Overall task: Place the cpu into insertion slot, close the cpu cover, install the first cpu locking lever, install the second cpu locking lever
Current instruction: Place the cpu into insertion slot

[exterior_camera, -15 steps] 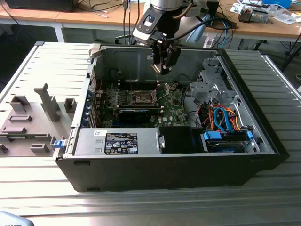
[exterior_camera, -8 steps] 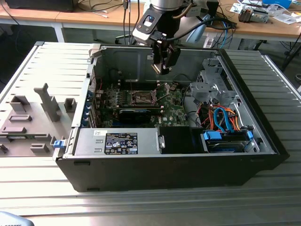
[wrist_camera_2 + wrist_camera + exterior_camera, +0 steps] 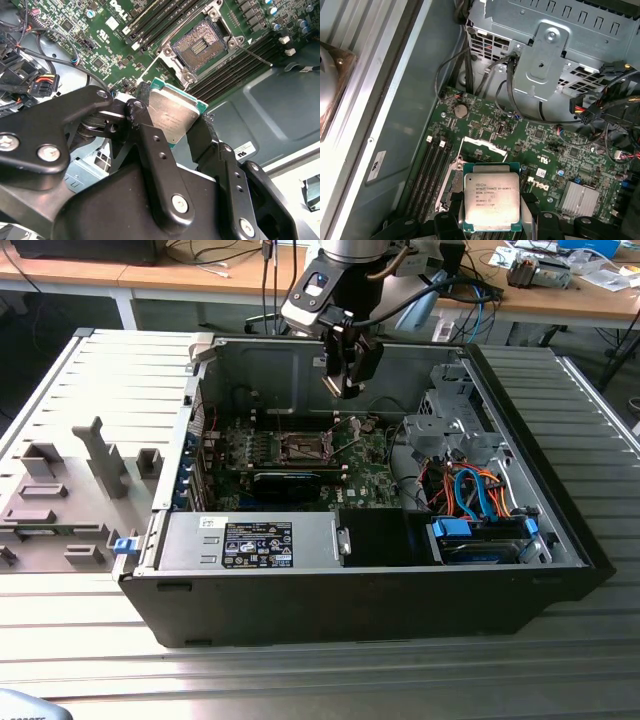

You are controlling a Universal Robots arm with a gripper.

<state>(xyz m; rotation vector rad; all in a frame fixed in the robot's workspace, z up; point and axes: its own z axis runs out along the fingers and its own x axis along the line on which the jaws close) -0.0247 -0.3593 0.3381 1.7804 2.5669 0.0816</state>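
My gripper (image 3: 350,383) hangs inside the open computer case (image 3: 560,510), above the green motherboard (image 3: 365,475). It is shut on the cpu (image 3: 172,116), a small square chip with a silver-grey top, with one black finger on each of two opposite edges. The cpu (image 3: 491,202) sits tilted between the fingers in both wrist views. The insertion slot (image 3: 200,46) lies uncovered below and off to one side, its dark pin field showing inside a silver rim; it is also visible on the board (image 3: 303,448). A thin lever rod (image 3: 256,56) sticks out beside the slot.
Black memory slots (image 3: 235,70) flank the socket. A silver drive cage (image 3: 450,420) and coloured cables (image 3: 470,495) fill the case's right side in the exterior view, and a power supply box (image 3: 250,540) sits at the front. A grey fixture tray (image 3: 70,490) lies outside the case.
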